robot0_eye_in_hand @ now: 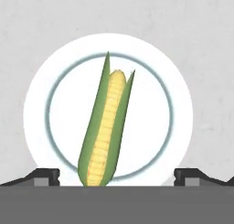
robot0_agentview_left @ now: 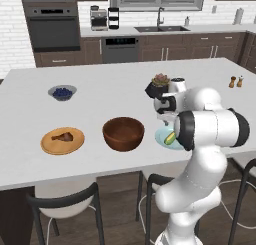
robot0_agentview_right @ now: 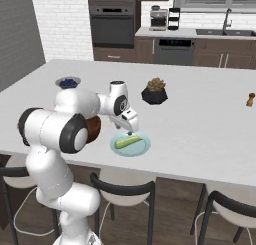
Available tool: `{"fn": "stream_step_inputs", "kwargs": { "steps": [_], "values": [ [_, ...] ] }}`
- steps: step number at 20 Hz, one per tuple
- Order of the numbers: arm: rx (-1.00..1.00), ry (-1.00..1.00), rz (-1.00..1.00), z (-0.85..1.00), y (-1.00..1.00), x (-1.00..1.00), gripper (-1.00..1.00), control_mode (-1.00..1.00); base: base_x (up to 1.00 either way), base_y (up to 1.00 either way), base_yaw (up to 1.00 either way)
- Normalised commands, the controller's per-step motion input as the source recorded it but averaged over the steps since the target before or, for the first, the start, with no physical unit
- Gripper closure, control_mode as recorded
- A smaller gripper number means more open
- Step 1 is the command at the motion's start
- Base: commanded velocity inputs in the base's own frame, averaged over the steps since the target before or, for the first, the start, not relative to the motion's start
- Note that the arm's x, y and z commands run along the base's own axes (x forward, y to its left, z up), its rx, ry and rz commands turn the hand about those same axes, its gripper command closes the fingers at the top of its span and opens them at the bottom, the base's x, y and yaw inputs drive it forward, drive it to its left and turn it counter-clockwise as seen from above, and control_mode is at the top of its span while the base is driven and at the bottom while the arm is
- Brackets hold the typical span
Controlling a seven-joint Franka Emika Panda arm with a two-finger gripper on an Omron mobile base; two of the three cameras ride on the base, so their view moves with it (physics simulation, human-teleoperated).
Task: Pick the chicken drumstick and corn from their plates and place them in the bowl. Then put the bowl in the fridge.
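Hand view looks straight down on the corn (robot0_eye_in_hand: pixel 104 131), yellow kernels in green husk, lying across the middle of the pale plate (robot0_eye_in_hand: pixel 41 86) with its tip pointing away; the fingers (robot0_eye_in_hand: pixel 117 176) are spread wide, one tip (robot0_eye_in_hand: pixel 43 176) at each side of the frame, nothing between them, not touching the cob. Left base view: gripper (robot0_agentview_left: pixel 165 120) hangs just above the pale blue-green plate (robot0_agentview_left: pixel 161 137) at the near right of the white table (robot0_agentview_left: pixel 100 79), corn (robot0_agentview_left: pixel 171 138) partly hidden by the arm. Wooden bowl (robot0_agentview_left: pixel 123 133) sits just left of that plate, looks empty. Further left the tan plate (robot0_agentview_left: pixel 50 145) carries the chicken drumstick (robot0_agentview_left: pixel 63 136). Small grey bowl of blueberries (robot0_agentview_left: pixel 62 92) is farther back on the left; a potted succulent (robot0_agentview_left: pixel 159 82) stands behind the gripper; two small shakers (robot0_agentview_left: pixel 236 81) far right. Right base view: gripper (robot0_agentview_right: pixel 131 127) over the corn (robot0_agentview_right: pixel 126 141) on its plate (robot0_agentview_right: pixel 142 148), wooden bowl (robot0_agentview_right: pixel 93 129) mostly hidden behind the arm. Fridge can't be seen from these pictures.
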Motion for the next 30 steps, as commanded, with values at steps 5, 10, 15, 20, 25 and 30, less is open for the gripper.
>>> {"fn": "stream_step_inputs", "kwargs": {
  "steps": [5,10,15,20,25,30],
  "values": [
    [0.03,0.0,0.0,-0.58,0.0,0.0,-1.0,-1.0,0.0,0.0,0.0],
    [0.04,0.0,0.0,-0.39,0.0,0.0,-1.0,-1.0,0.0,0.0,0.0],
    [0.02,0.0,0.0,-0.3,0.0,0.0,-1.0,-1.0,0.0,0.0,0.0],
    [0.0,-0.02,0.0,-0.24,0.0,0.01,-1.0,-1.0,0.0,0.0,0.0],
    [0.0,-0.07,0.0,-0.13,0.02,0.16,-1.0,-1.0,0.0,0.0,0.0],
    [0.0,-0.03,0.0,-0.31,0.0,0.02,1.0,-1.0,0.0,0.0,0.0]
  ]
}}
